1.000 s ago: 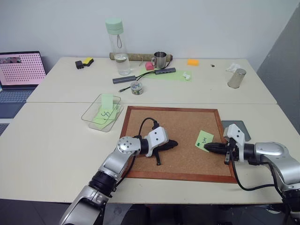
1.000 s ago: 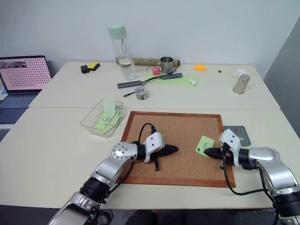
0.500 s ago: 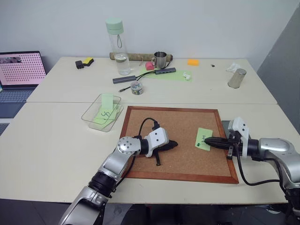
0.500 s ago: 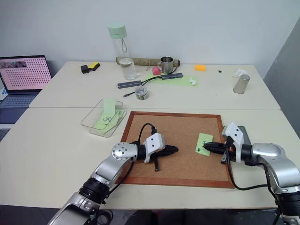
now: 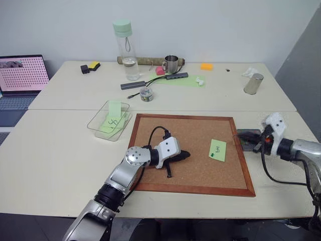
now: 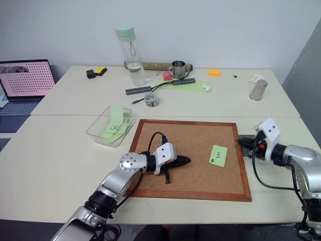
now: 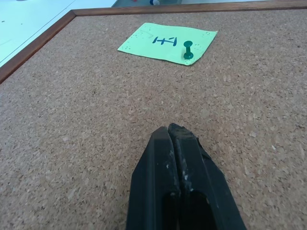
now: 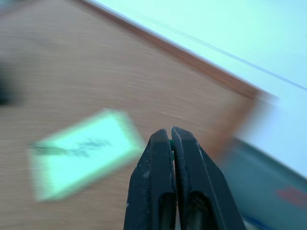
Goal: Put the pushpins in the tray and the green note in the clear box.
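Green note (image 7: 168, 42) marked "H", dark green pushpin (image 7: 188, 50) through it

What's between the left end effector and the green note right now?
Bare corkboard only, in the left wrist view, from the shut left end effector to the green note, still pinned by one green pushpin.

Green note (image 5: 217, 149) flat on corkboard (image 5: 165, 125) (green pushpin (image 7: 188, 50) upright).
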### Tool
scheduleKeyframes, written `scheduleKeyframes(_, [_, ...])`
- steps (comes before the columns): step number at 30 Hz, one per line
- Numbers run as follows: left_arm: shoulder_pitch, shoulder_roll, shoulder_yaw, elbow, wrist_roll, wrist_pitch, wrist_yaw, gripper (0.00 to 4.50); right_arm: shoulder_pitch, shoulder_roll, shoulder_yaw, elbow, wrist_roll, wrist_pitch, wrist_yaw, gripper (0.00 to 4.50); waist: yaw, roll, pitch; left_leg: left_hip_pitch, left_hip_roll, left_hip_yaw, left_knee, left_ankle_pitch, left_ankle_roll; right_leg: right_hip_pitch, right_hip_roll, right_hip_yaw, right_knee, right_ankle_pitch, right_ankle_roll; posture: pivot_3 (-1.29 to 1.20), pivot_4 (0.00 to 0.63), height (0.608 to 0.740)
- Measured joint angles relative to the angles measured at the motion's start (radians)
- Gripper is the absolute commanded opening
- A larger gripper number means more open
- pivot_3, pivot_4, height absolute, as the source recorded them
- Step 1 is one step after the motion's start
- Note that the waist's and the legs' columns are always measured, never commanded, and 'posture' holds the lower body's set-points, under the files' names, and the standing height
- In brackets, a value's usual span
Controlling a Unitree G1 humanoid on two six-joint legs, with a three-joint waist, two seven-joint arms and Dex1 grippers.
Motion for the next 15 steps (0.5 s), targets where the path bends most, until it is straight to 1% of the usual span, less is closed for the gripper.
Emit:
scheduleKeyframes(2, [-0.001, 0.000, 0.000, 0.000, 0.000, 0.000, 0.000, 0.00, -0.025, 0.002, -0.006, 0.056, -0.029, -0.001, -0.044, 0.03, -0.001, 0.001, 0.000, 0.000, 0.000, 0.000, 0.000, 0.000, 0.000, 0.000, 0.000, 0.000, 0.000, 0.000, 0.000, 0.00, 0.150, 0.740])
scheduleKeyframes(7, [-0.001, -0.002, 0.000, 0.001, 0.000, 0.000, 0.000, 0.00, -0.044, 0.018, 0.023, 0.144, -0.079, -0.015, -0.081, 0.95, 0.000, 0.001, 0.000, 0.000, 0.000, 0.001, 0.000, 0.000, 0.000, 0.000, 0.000, 0.000, 0.000, 0.000, 0.000, 0.00, 0.150, 0.740])
scheduleKeyframes(10, [-0.001, -0.002, 0.000, 0.001, 0.000, 0.000, 0.000, 0.00, -0.050, 0.023, 0.024, 0.172, -0.092, -0.026, -0.082, 1.69, 0.000, 0.001, -0.001, 0.000, 0.000, 0.000, 0.000, 0.000, 0.000, 0.000, 0.000, 0.000, 0.000, 0.000, 0.000, 0.00, 0.150, 0.740])
scheduleKeyframes(12, [-0.001, -0.002, 0.000, 0.001, 0.000, 0.000, 0.001, 0.00, -0.053, 0.023, 0.024, 0.173, -0.096, -0.028, -0.081, 2.03, 0.000, 0.001, -0.001, 0.000, 0.000, 0.000, 0.000, 0.000, 0.000, 0.000, 0.000, 0.000, 0.000, 0.000, 0.000, 0.00, 0.150, 0.740])
scheduleKeyframes(15, [0.000, -0.002, 0.000, 0.000, 0.000, 0.000, 0.002, 0.00, -0.055, 0.023, 0.024, 0.173, -0.096, -0.028, -0.080, 2.70, 0.000, 0.001, -0.001, 0.000, 0.000, 0.000, 0.000, 0.000, 0.000, 0.000, 0.000, 0.000, 0.000, 0.000, 0.000, 0.00, 0.150, 0.740])
